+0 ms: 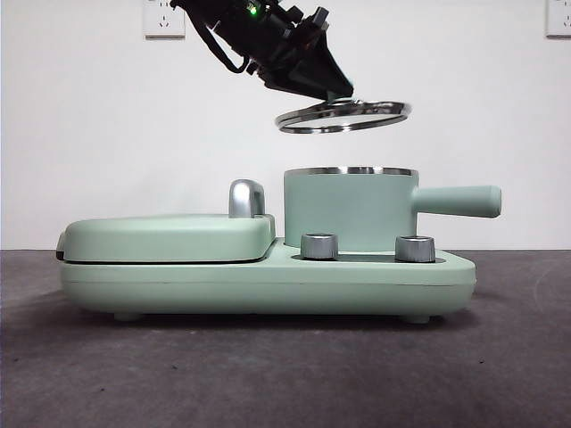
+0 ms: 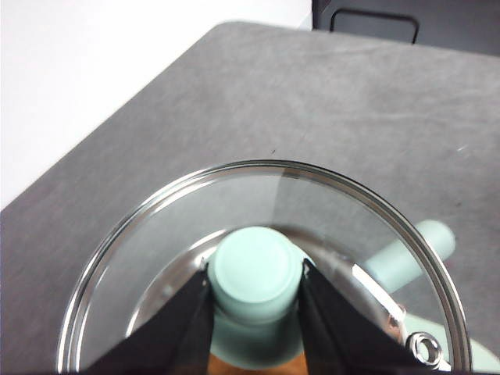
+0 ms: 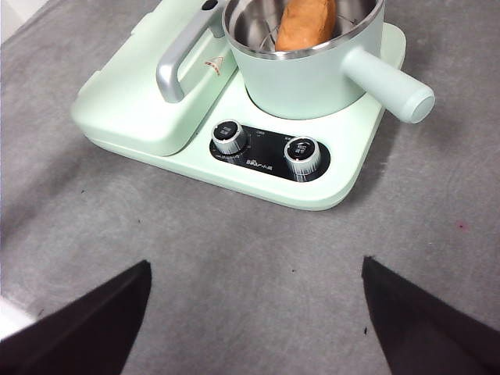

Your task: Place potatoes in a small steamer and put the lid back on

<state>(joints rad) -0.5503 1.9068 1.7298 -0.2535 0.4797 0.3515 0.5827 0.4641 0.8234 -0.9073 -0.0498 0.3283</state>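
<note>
Potato (image 3: pixel 306 23) already lies in the pot (image 1: pixel 348 209), leaning up against the steel inner wall, long axis tilted rather than flat; seen from both wrist cams; the front view shows none of it above the rim, so it shouldn't foul the lid.

Lid (image 1: pixel 343 116) hangs above the pot, well clear of the rim, tilted a bit w/ its edge nearer the griddle cover (image 1: pixel 165 236) lower; its centre sits slightly toward that cover, not quite over the pot's centre. Left gripper (image 2: pixel 254 291) has its fingers (image 2: pixel 183 324) clenched on the lid's knob (image 2: pixel 254 275), one each side; through the glass the pot handle (image 2: pixel 414 250) and an orange scrap of potato show below, so the pot lies straight under, a touch off-centre.

Judgement: potato step done, lid step under way; what's left is a small shift toward the pot handle, level the lid, lower till rim meets rim. Risk: a tilted lid catching on one edge.

Right gripper (image 3: pixel 254 320) waits over the table (image 3: pixel 250 234), in front of the pot's base and its two dials (image 3: pixel 266 148), fingers spread wide, holding nothing; left arm is plainly the one for the job.
</note>
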